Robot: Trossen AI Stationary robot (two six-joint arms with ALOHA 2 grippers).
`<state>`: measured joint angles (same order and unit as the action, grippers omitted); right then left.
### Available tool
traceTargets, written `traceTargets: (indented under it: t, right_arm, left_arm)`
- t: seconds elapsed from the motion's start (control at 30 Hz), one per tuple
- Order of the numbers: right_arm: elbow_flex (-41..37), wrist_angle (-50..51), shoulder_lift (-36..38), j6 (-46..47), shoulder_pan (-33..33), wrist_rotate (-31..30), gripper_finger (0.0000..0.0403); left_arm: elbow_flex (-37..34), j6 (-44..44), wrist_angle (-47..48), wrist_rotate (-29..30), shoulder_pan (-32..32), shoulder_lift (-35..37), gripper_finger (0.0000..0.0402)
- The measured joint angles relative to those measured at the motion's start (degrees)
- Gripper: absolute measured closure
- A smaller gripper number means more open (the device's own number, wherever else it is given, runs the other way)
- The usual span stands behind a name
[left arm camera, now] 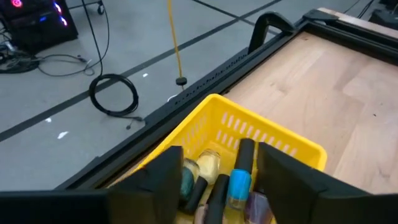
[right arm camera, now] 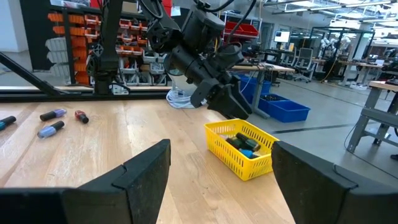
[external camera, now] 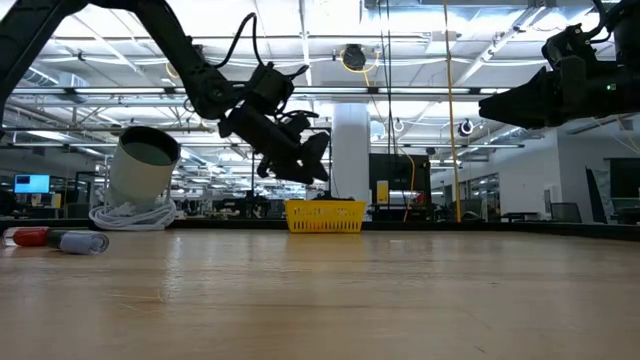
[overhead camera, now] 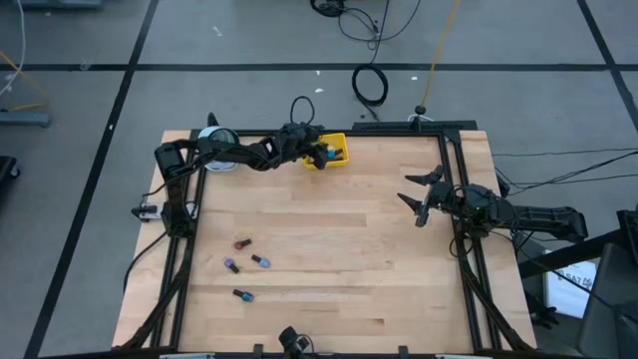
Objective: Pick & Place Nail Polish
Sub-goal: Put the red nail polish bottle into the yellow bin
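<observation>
- The left gripper (overhead camera: 321, 153) is being held over the yellow tray (overhead camera: 340, 143) at about 12 o'clock on the table (overhead camera: 339, 259), and its fingers are seen parted in the left wrist view.
- A blue bottle (left arm camera: 239, 182) is being seen between those parted fingers, lying among the others in the tray; whether it is being touched cannot be told, and it is judged released.
- The right gripper (overhead camera: 417, 196) is being held at about 3 o'clock, above the table, with jaws spread and nothing between them.
- Four bottles are being left on the table at about 8 o'clock: a red one (overhead camera: 241, 243), a purple one (overhead camera: 231, 265), a light blue one (overhead camera: 260, 261) and a dark blue one (overhead camera: 242, 294).
- The white canister (overhead camera: 216, 139) is standing at about 11 o'clock, beside the left arm.
- The step in hand is judged to be the release into the tray. It is being done well if the fingers are kept wide and lifted straight up, so that no cap is snagged and the light tray is not dragged.
- The tray rim should be cleared before any swing towards 8 o'clock is begun.
- No brand, label or writing is being made out on the bottles, the tray or the canister.
</observation>
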<state>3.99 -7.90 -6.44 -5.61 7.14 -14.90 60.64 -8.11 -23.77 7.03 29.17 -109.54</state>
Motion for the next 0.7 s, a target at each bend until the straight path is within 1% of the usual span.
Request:
traceTargets:
  t: [0.13, 0.2, 0.27, 0.37, 0.5, 0.63, 0.7]
  right_arm:
    - [0.0, 0.0, 0.0, 0.0, 0.0, 0.0, 0.0135]
    - [0.0, 0.0, 0.0, 0.0, 0.0, 0.0, 0.0135]
    - [0.0, 0.0, 0.0, 0.0, 0.0, 0.0, 0.0135]
    - [0.0, 0.0, 0.0, 0.0, 0.0, 0.0, 0.0135]
    - [0.0, 0.0, 0.0, 0.0, 0.0, 0.0, 0.0135]
    - [0.0, 0.0, 0.0, 0.0, 0.0, 0.0, 0.0135]
    - [0.0, 0.0, 0.0, 0.0, 0.0, 0.0, 0.0135]
  left_arm:
    - [0.0, 0.8, 1.1, -0.1, -0.1, 0.9, 0.0163]
    - [0.0, 1.0, 3.3, -0.6, -0.4, 3.0, 0.0151]
    - [0.0, 2.2, 7.9, -0.9, -0.9, 6.3, 0.0143]
    - [0.0, 3.6, 19.4, -0.9, -2.3, 12.9, 0.0136]
    - [0.0, 2.0, 38.6, -0.9, -5.0, 22.5, 0.0139]
    - [-0.1, -4.9, 56.9, -0.9, -9.1, 29.7, 0.0145]
    - [-1.3, -10.0, 62.8, -0.9, -12.2, 32.3, 0.0146]
